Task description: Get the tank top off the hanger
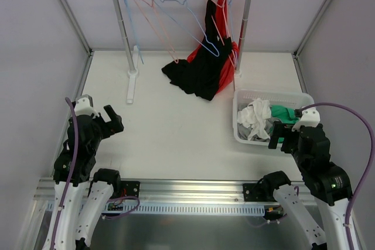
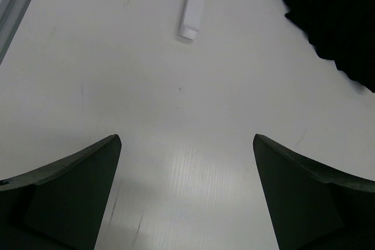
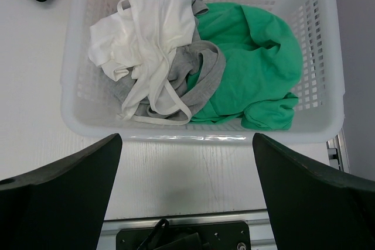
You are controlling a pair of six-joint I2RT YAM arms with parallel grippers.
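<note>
A black tank top [image 1: 198,68] hangs from a hanger [image 1: 206,34] on the rail at the back right, its hem trailing onto the table; a red garment [image 1: 225,57] hangs behind it. Its black edge shows at the top right of the left wrist view [image 2: 337,19]. My left gripper [image 1: 115,120] is open and empty near the table's front left, far from the tank top. My right gripper [image 1: 282,137] is open and empty at the near edge of the basket. In both wrist views the jaws stand wide apart with nothing between them.
A white clothes rack [image 1: 130,45] with several empty blue and pink hangers [image 1: 158,13] stands at the back. A white basket [image 1: 241,122] at the right holds white, grey and green clothes [image 3: 193,62]. The rack's foot [image 2: 194,4] lies ahead of my left gripper.
</note>
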